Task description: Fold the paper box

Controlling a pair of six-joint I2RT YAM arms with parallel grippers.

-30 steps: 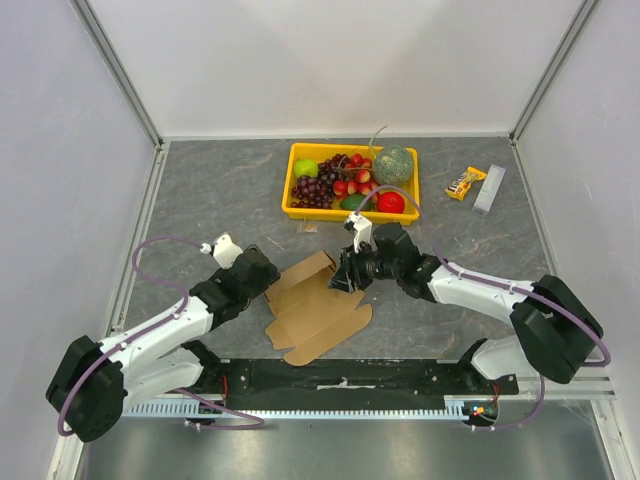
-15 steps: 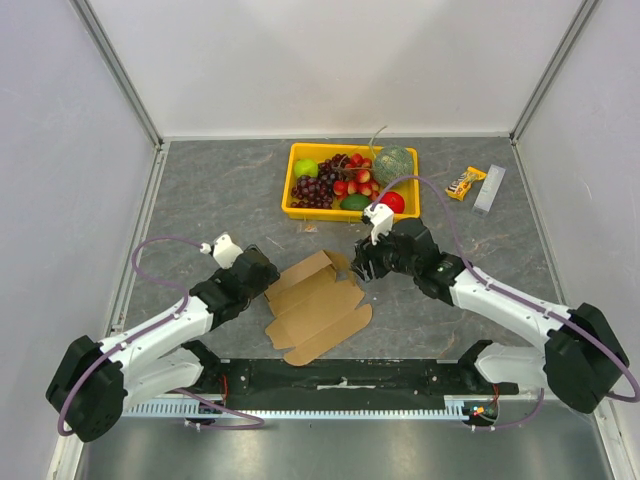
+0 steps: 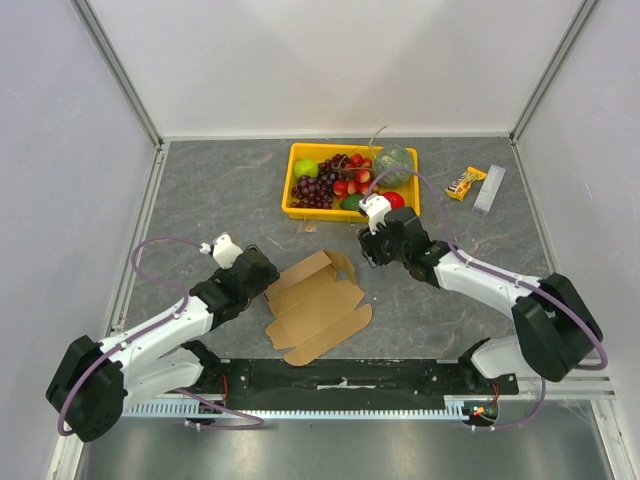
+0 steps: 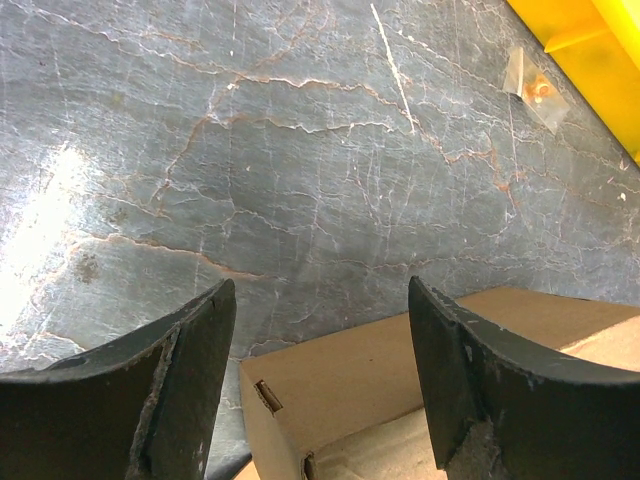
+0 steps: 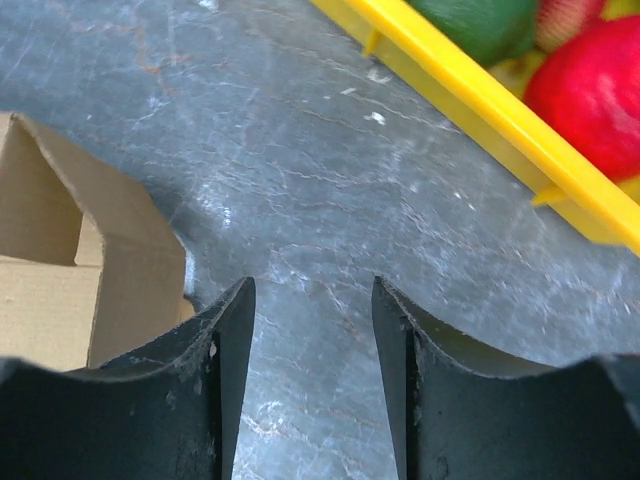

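The paper box is a brown cardboard sheet lying partly folded at the near middle of the table, with its far-left wall raised. My left gripper is at the box's left corner. In the left wrist view the left gripper stands open, and the upright corner of the box lies low between its fingers without touching them. My right gripper hovers just right of the box's far corner. In the right wrist view the right gripper is open over bare table, with the box to its left.
A yellow tray of fruit stands just beyond the right gripper; its rim and a red apple are close in the right wrist view. A snack bar and a grey bar lie at the far right. A plastic scrap lies near the tray.
My right gripper has left the box's far-right edge, opened wider and moved back toward the yellow tray. The box and the left arm have stayed put.
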